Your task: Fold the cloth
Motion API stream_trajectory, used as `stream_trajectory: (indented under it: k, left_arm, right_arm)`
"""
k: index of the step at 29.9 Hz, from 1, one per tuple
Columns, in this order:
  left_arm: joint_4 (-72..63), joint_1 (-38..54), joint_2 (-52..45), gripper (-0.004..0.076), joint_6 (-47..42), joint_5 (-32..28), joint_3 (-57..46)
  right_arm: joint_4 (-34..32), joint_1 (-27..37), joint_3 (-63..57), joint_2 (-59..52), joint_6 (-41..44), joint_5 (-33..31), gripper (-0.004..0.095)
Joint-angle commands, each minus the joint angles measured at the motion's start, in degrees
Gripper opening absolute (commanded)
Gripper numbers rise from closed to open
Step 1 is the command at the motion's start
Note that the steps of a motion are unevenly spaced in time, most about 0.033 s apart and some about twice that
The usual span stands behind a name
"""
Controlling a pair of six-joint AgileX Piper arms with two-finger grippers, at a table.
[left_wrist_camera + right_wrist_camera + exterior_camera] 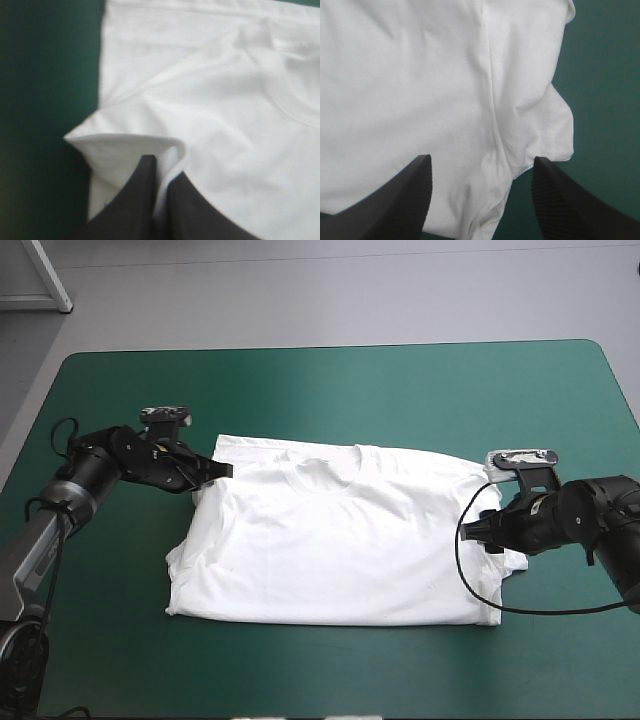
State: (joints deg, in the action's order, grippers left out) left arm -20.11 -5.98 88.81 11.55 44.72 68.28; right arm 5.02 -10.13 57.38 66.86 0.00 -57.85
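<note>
The T-shirt [340, 540] is laid flat at the middle of the teal-green cover [400, 380], one sleeve edge is clamped by the left gripper [159, 166], and the right gripper [480, 165] is held with its fingers apart over the other sleeve while the left one folds its sleeve inward.

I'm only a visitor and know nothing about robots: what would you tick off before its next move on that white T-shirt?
1. T-shirt spread flat on the teal-green cover: ok.
2. Left gripper shut on the T-shirt's folded edge: ok.
3. Right gripper gripping the opposite edge: not needed yet; it is open, with cloth lying under it.
4. Grippers placed at opposite sides of the T-shirt: ok.
5. How many layers the left gripper pinches: cannot tell.
</note>
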Motion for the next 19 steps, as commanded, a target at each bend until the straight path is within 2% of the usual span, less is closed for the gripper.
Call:
stream_trajectory:
  k: [1, 9, 11, 13, 17, 19]
  left_arm:
    - [-4.01, -5.34, -2.24, -0.0009, 2.39, -0.95, 1.35]
    - [-2.90, -14.18, 1.85, -0.0005, 4.61, -2.53, 1.35]
    - [-1.72, -14.52, 3.40, 0.0043, 4.89, -2.69, 1.35]
    - [-1.34, -14.56, 5.11, 0.0165, 4.79, -2.18, 1.35]
    - [-1.21, -14.66, 6.77, 0.0508, 4.89, -1.16, 2.04]
    - [0.71, -14.66, 6.77, 0.0614, 5.19, 1.74, 4.41]
  right_arm:
    - [0.31, 0.04, 1.43, -1.36, 0.00, 2.84, 0.0547]
    - [0.31, 0.04, 1.43, -1.36, 0.00, 2.85, 0.0548]
    - [0.31, 0.04, 1.43, -1.36, 0.00, 2.69, 0.0548]
    - [0.56, 0.04, 1.43, -1.36, 0.00, 2.59, 0.0548]
    - [-1.13, 0.04, 1.43, -1.11, 0.00, 2.83, 0.0548]
    - [-3.90, 0.04, 1.43, -0.75, 0.97, 2.71, 0.0548]
